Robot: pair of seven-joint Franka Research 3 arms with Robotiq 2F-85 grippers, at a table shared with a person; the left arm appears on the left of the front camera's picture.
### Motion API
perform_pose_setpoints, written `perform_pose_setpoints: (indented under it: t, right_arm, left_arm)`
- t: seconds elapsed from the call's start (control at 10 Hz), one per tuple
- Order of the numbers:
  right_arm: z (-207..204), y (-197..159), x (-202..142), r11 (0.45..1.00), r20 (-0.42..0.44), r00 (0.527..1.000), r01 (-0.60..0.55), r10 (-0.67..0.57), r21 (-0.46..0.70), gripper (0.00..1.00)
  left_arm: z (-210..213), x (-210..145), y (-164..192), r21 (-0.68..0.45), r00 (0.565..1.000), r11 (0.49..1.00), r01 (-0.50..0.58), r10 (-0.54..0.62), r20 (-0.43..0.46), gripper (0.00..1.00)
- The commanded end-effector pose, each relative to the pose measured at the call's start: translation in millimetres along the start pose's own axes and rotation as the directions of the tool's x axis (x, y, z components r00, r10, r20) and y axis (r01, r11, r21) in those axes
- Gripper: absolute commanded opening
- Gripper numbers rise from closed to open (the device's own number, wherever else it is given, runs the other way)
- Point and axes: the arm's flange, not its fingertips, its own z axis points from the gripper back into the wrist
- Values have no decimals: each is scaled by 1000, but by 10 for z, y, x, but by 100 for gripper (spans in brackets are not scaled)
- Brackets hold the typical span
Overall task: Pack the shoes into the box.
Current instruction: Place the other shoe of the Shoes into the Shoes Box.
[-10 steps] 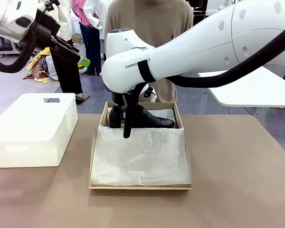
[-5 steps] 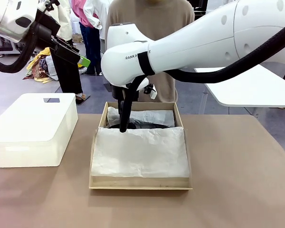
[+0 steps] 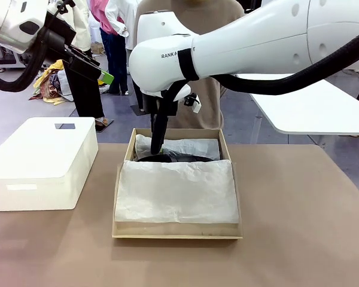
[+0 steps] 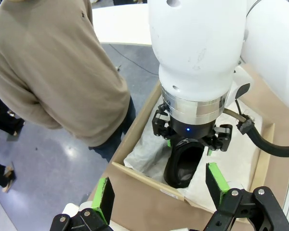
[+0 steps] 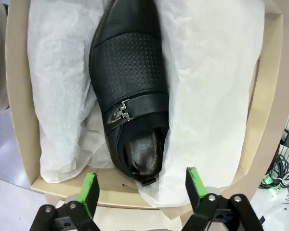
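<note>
One black shoe (image 5: pixel 130 91) with a metal buckle lies in white tissue in the far half of the tan box (image 5: pixel 19 120). My right gripper (image 5: pixel 142 186) hangs open just above its heel, its green pads (image 5: pixel 90 190) apart and holding nothing. The left wrist view looks at this from the side: the right gripper (image 4: pixel 188 142) stands over the shoe (image 4: pixel 182 167). From the front, a sliver of the shoe (image 3: pixel 170 158) shows behind the tissue in the box (image 3: pixel 176 230). My left gripper (image 4: pixel 160 192) is open and empty, raised at the far left (image 3: pixel 99 73).
A white plastic bin (image 3: pixel 42 164) stands left of the box. A person in a tan sweater (image 4: pixel 53 72) stands at the far side behind the box. White tissue (image 3: pixel 176 191) covers the box's near half. Bare table lies right and in front.
My right gripper has opened and let go of the shoe, which now lies down in the tissue. The right arm has risen a little. The left arm has not moved.
</note>
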Motion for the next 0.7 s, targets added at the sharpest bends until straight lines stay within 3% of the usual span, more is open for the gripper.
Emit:
perform_pose_setpoints:
  t: [0.0,0.3,0.4,0.6]
  right_arm:
    - [49,-46,84,999,-15,1000,-25,25,-25,100]
    - [110,-166,192,1000,-9,1000,-17,17,14,100]
    - [69,-20,23,1000,-4,1000,0,0,-2,100]
    - [69,-20,23,1000,-4,1000,0,0,-2,100]
  left_arm:
    - [-10,-24,30,-17,1000,1000,13,-13,20,100]
    - [-10,-24,30,-17,1000,1000,13,-13,20,100]
    - [-10,-24,30,-17,1000,1000,13,-13,20,100]
    - [-10,-24,30,-17,1000,1000,13,-13,20,100]
